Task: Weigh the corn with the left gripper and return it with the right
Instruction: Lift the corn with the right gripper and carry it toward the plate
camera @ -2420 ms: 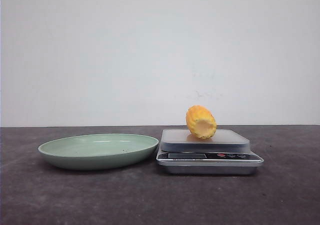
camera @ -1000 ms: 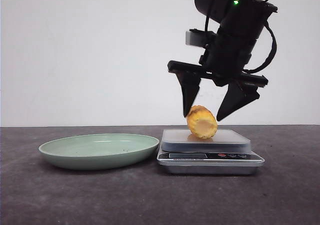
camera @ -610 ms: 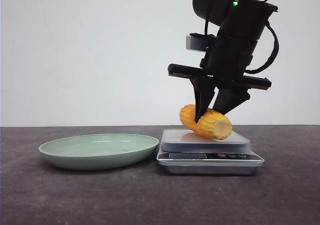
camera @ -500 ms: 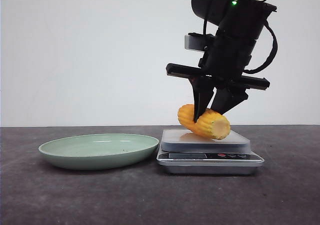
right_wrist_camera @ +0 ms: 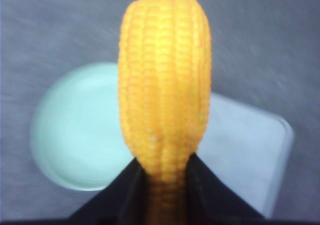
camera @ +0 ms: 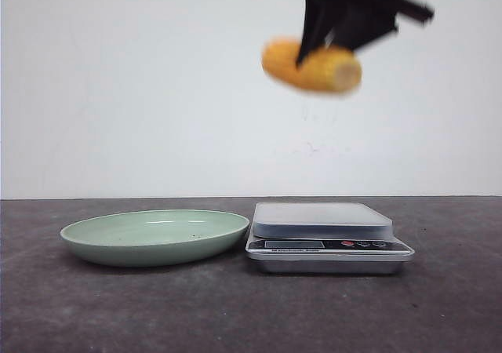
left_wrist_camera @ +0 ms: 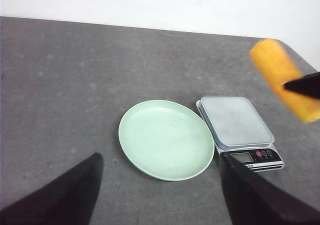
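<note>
My right gripper (camera: 323,49) is shut on the yellow-orange corn (camera: 312,66) and holds it high in the air above the kitchen scale (camera: 321,221), blurred by motion. In the right wrist view the corn (right_wrist_camera: 164,80) stands between the two black fingers (right_wrist_camera: 131,185), above the green plate (right_wrist_camera: 75,130) and the scale (right_wrist_camera: 245,145). In the left wrist view the corn (left_wrist_camera: 282,77) shows at the edge, pinched by a black fingertip (left_wrist_camera: 305,85). My left gripper (left_wrist_camera: 160,185) is open and empty, high above the plate (left_wrist_camera: 166,139). It is out of the front view.
The green plate (camera: 154,235) sits on the dark table (camera: 118,314) just left of the scale. The scale's platform (left_wrist_camera: 235,120) is bare, with a display and red buttons (left_wrist_camera: 260,154) at its front. A white wall stands behind.
My right gripper closed on the corn on the scale, turned it sideways and has lifted it high above the scale. The scale's platform is now bare.
</note>
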